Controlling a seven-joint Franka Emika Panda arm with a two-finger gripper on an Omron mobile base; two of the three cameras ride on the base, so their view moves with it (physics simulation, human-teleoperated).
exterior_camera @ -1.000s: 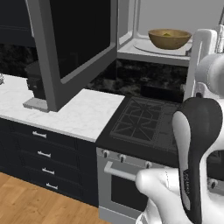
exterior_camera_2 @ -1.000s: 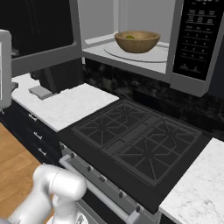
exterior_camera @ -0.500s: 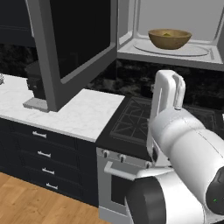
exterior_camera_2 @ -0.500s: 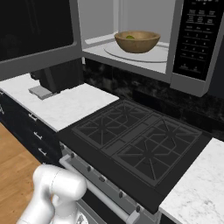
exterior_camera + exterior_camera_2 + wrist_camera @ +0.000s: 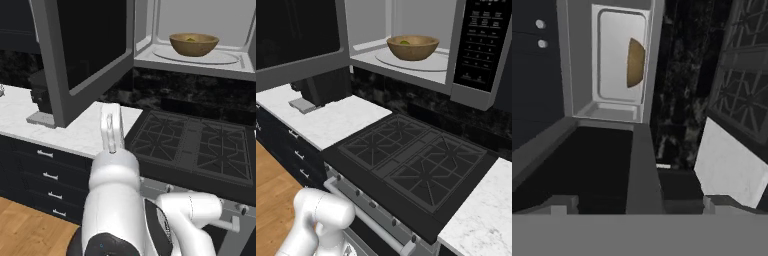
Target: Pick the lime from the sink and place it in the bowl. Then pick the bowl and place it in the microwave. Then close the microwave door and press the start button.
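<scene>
While the jaws gape, the microwave door [image 5: 612, 170] stands just ahead.

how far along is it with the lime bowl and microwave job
Done: the small yellow-green lime lies in the round tan wooden bowl, which sits on the turntable inside the wide grey microwave. In hand: nothing gripped; the hand view faces the dark glass microwave door, which stands open. Left: shut that door, then press start.

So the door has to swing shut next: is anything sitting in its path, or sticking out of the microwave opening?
Nothing visible does. The bowl sits well inside the microwave on the turntable, behind the front edge, and the space between the open door and the opening looks free.
</scene>
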